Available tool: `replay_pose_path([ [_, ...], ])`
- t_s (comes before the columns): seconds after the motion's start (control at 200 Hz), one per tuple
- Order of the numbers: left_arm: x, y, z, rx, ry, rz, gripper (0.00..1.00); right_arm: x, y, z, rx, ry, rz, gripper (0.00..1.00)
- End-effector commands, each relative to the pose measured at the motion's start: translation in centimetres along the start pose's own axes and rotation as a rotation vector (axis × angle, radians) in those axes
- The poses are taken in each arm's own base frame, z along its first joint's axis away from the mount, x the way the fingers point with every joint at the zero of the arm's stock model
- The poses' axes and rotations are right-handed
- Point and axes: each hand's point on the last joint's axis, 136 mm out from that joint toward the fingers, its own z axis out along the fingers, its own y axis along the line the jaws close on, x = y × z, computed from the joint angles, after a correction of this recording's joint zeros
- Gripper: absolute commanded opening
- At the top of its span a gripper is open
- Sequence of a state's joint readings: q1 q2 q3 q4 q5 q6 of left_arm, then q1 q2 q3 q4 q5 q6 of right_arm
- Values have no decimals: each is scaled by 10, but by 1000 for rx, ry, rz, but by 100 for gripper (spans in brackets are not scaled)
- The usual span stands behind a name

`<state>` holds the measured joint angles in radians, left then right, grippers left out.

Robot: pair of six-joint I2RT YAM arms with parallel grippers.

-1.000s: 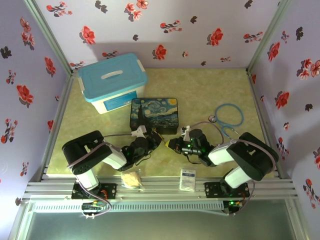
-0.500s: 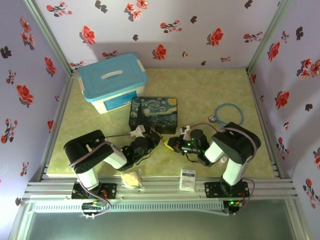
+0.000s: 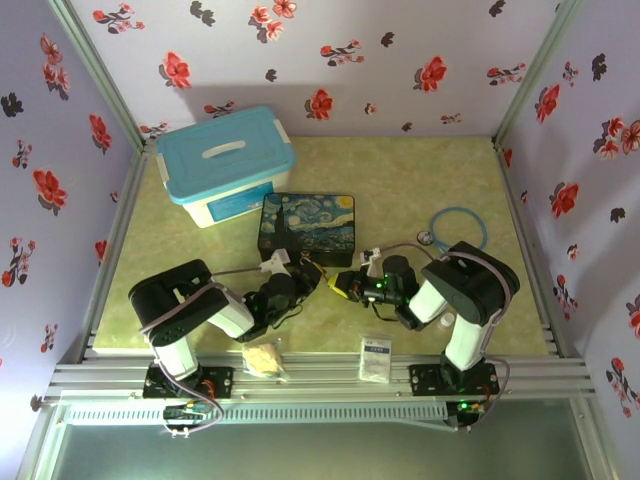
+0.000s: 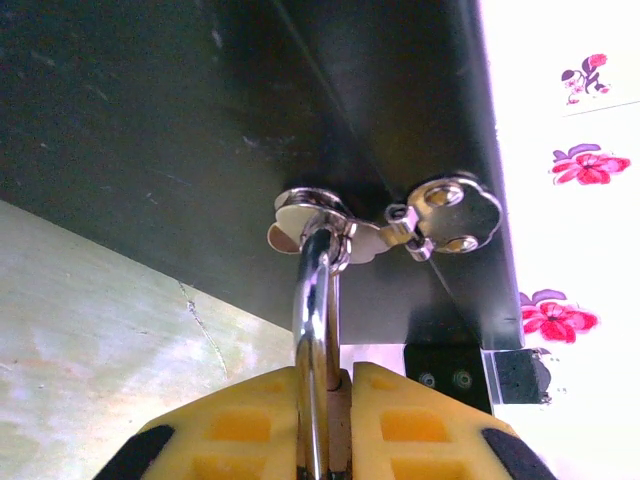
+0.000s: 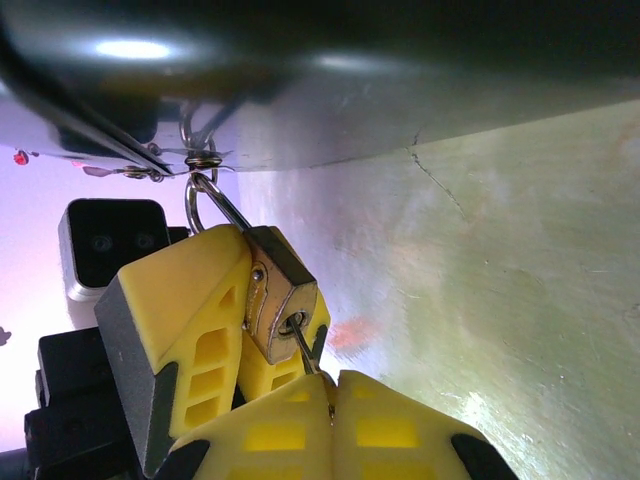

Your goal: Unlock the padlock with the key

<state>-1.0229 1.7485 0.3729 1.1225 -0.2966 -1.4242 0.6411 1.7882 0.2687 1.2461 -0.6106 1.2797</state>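
Left fingers [image 4: 230, 430] and right fingers [image 5: 270, 430] are clamped closed, tips facing.

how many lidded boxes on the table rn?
2: a blue-lidded plastic bin at the far left, and a Starry Night tin mid-table, nearer and to its right. Nothing box-sized looks hidden.

Blue-lidded bin [image 3: 225, 165] sits back left, Starry Night tin [image 3: 308, 229] just in front of it, stethoscope [image 3: 458, 232] off right, white packet [image 3: 376, 358] and tan baggie [image 3: 264, 358] at the near edge.
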Motion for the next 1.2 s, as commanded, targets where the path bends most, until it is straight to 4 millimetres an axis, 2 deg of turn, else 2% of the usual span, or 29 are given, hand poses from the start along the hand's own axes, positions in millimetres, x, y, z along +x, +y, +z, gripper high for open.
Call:
replay_pose_path([
  [0.0, 37, -45, -1, 153, 150, -18, 0, -21, 42, 8, -104, -47, -127, 0],
  [0.295, 58, -47, 5, 154, 194, -32, 0, -29, 69, 3, -140, -96, -188, 0],
  [0.495, 58, -46, 4, 164, 194, -52, 0, -29, 82, -11, -193, -132, -238, 0],
  [0.55, 58, -47, 3, 168, 194, -53, 0, -32, 74, -16, -155, -141, -246, 0],
  [0.67, 57, -56, -1, 196, 203, -56, 0, -45, 39, -27, 8, -128, -210, 0],
  [0.73, 59, -62, -2, 212, 216, -59, 0, -46, 32, -29, 50, -95, -202, 0],
  [0.825, 63, -67, -2, 227, 224, -60, 0, -44, 38, -28, 57, -74, -206, 0],
  [1.015, 68, -62, 5, 219, 231, -74, 0, -41, 46, -25, 20, -83, -165, 0],
  [1.195, 68, -68, 4, 235, 224, -67, 0, -40, 56, -20, -27, -124, -133, 0],
])
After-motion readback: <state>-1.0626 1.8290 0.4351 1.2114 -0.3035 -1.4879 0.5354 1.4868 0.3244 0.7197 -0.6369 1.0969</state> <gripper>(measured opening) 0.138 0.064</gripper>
